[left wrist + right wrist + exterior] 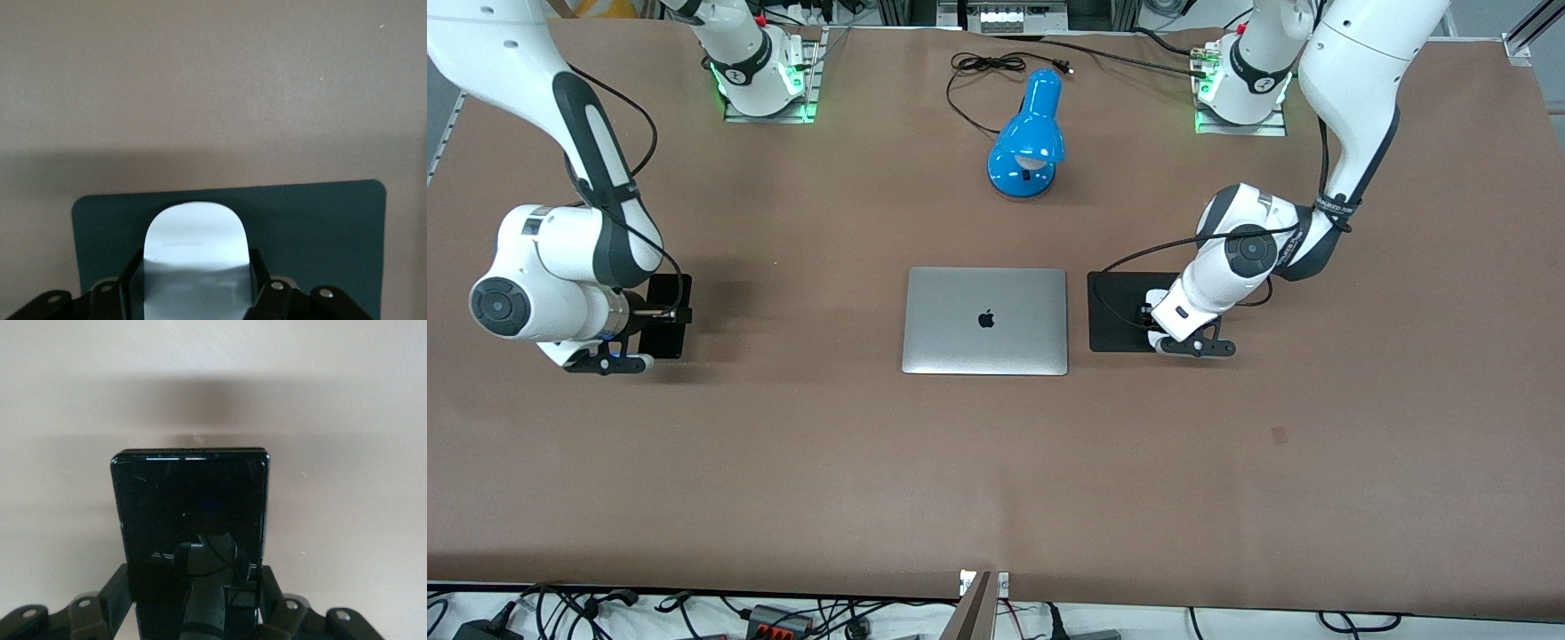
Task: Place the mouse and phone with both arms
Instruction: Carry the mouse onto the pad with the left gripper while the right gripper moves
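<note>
The white mouse (pixel 193 237) lies on a square black mat (pixel 320 227) beside the laptop, toward the left arm's end of the table. My left gripper (pixel 193 270) is low over the mat (pixel 1116 311) with a finger tight against each side of the mouse; in the front view the left gripper (pixel 1149 317) mostly hides it. The black phone (pixel 190 507) sits flat between the fingers of my right gripper (pixel 195 580), which press on its long edges. In the front view the phone (pixel 669 289) is above the table toward the right arm's end, in the right gripper (pixel 663 316).
A closed silver laptop (pixel 985 320) lies mid-table between the two grippers. A blue desk lamp (pixel 1030 133) with a black cord (pixel 983 67) stands farther from the front camera than the laptop. Bare brown table (pixel 996 480) stretches nearer the front camera.
</note>
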You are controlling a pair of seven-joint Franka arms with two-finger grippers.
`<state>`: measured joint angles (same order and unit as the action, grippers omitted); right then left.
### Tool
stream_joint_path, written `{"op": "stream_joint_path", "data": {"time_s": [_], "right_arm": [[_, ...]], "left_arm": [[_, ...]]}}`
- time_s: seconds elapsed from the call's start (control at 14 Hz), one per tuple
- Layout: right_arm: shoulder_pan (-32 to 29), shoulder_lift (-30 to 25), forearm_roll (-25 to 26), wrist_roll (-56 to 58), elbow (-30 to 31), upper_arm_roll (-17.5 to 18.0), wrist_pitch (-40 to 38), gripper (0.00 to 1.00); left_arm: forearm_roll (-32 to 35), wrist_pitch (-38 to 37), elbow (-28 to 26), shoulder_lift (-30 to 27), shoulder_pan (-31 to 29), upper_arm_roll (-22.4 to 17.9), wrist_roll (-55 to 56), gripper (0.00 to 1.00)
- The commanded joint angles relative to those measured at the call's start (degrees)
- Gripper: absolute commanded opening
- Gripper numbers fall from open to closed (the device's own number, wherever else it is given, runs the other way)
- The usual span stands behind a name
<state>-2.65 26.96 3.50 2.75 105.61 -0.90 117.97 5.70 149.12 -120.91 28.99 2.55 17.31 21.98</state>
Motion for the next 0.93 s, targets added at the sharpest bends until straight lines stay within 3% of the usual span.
{"op": "stream_joint_path", "data": {"time_s": [0.0,0.14,0.21,0.5,0.86], "right_arm": [[0.0,0.3,-3.7,-0.3,-1.5,3.9,-1.0,0.18],[2.4,0.5,-7.0,-1.4,-1.5,5.0,0.8,0.18],[4.7,1.4,-7.1,-2.5,-1.5,5.0,2.6,0.18],[12.1,3.6,-7.1,-12.7,-3.0,5.0,4.1,0.18],[18.3,7.7,-7.1,-21.1,-6.5,5.1,4.2,0.18]], "left_arm": [[1.2,0.9,-0.5,0.5,0.3,0.3,1.1,0.52],[1.2,0.9,0.0,0.3,0.3,0.3,1.1,0.96],[1.2,0.9,0.1,-0.1,0.2,0.3,1.0,1.00],[1.2,0.0,0.1,-3.8,-0.4,0.2,0.8,1.00],[1.2,-13.7,8.5,-4.8,-2.1,-0.1,0.2,1.00]]}}
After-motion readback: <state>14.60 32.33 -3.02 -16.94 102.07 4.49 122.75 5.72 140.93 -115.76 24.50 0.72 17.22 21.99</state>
